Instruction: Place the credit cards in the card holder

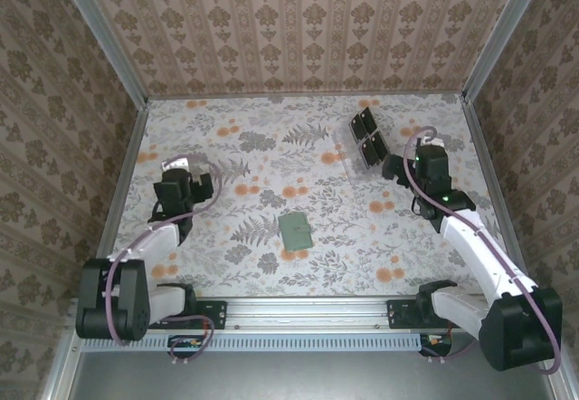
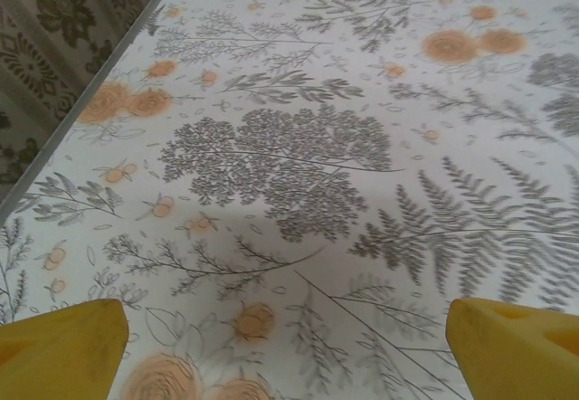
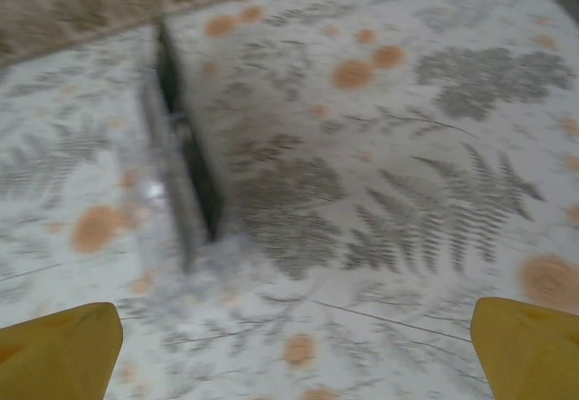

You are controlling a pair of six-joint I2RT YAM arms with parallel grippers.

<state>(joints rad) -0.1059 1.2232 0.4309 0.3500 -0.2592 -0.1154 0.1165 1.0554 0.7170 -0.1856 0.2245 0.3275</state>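
My left gripper (image 1: 184,183) hangs over the left part of the floral bench (image 1: 271,138), near the left wall. Its jaws stand wide apart with nothing between them. In my left wrist view that gripper (image 2: 289,350) shows as two yellow fingertips (image 2: 59,350) at the bottom corners, with bare patterned bench between and ahead of them.

My right gripper (image 1: 392,166) is on the right side of the bench, just beside the clear rack (image 1: 365,138) with its dark square panels. Its jaws are spread wide too, and it holds nothing. In my right wrist view, which is blurred, this gripper (image 3: 294,350) has its yellow tips at the lower corners. The rack (image 3: 185,178) stands ahead and to the left of them, seen edge on.

The card holder (image 1: 295,230) lies flat near the middle of the bench, a dull-green rectangle between my two arms and well apart from both grippers. It is nearer the front edge than the rack is
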